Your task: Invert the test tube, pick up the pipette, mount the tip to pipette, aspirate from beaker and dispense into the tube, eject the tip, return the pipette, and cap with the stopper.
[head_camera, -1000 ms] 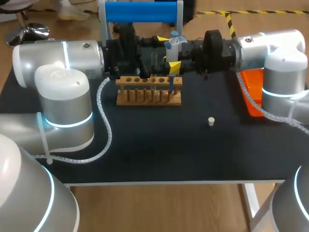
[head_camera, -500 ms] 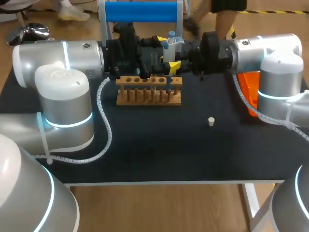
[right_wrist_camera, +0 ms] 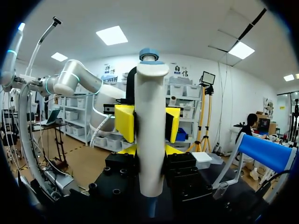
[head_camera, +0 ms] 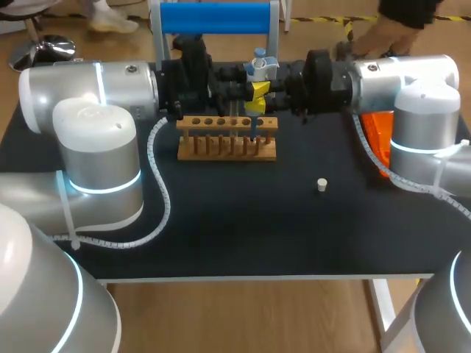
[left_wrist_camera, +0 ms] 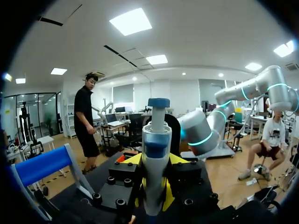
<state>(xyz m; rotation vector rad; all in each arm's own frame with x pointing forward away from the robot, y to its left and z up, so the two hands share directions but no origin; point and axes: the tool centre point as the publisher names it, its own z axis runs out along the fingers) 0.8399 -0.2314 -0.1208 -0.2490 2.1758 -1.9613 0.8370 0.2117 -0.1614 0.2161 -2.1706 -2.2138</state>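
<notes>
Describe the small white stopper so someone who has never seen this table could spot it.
Find the wooden rack toward the back of the black table. From its right end, look right and toward the front edge: the stopper sits alone on bare tabletop. It is the only small white piece, touching nothing.

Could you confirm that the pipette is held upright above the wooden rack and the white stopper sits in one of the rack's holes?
Not quite: the head view shows the stopper lying on the black table, right of the wooden rack. The pipette is upright above the rack.
</notes>
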